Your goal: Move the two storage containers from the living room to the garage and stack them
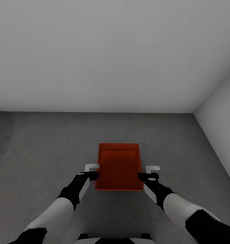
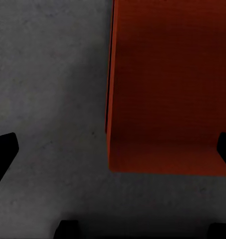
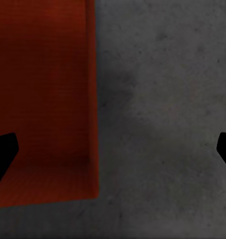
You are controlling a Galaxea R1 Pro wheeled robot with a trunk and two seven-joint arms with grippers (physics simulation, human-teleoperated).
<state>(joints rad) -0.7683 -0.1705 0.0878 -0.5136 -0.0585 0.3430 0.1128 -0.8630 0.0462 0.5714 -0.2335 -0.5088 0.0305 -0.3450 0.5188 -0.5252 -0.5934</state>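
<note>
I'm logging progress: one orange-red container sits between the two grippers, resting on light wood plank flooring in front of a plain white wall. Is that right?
Not quite. The storage container does sit between the left gripper and right gripper before a plain white wall, but the floor under it is rough dark grey concrete, not light wood planks. The head view shows this, and both wrist views show the same concrete beside the box.

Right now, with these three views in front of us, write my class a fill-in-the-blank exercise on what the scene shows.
1. The storage container sits between the left gripper and the right gripper, and its colour is ____.
2. The container's top is ____, so its inside bottom shows.
3. The floor under it is rough grey ____.
4. Beyond the floor rises a plain, pale ____.

Missing words: orange-red; open; concrete; wall
</note>
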